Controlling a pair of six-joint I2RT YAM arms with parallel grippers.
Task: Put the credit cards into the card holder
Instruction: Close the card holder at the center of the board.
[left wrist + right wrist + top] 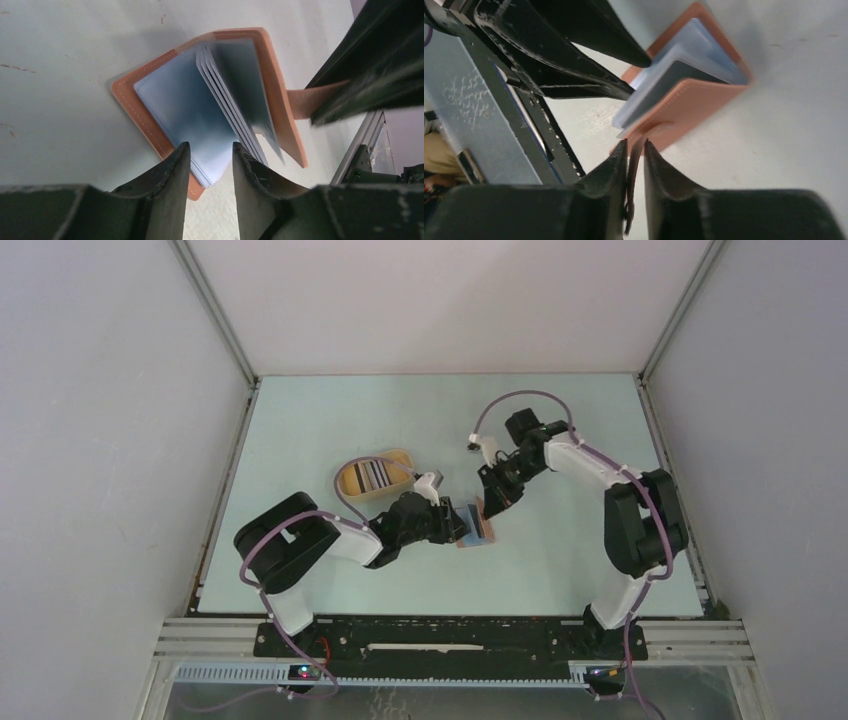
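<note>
**Q:** Where is the card holder?

**A:** The card holder (480, 524) lies open mid-table between both arms, its blue-grey sleeves (200, 107) fanned up. The right gripper (635, 146) is pressed together on its tab (310, 102), holding one cover raised.

**Q:** And the left gripper?

**A:** The left gripper (211, 150) is spread and empty. Its fingertips straddle the sleeves' near corner, but I cannot tell whether they touch.

**Q:** Where are the credit cards?

**A:** The credit cards (372, 475) sit in a yellow tray (400, 457) just behind the left gripper, well apart from the right. The left arm is nearer, so fetching likely falls to it.
</note>
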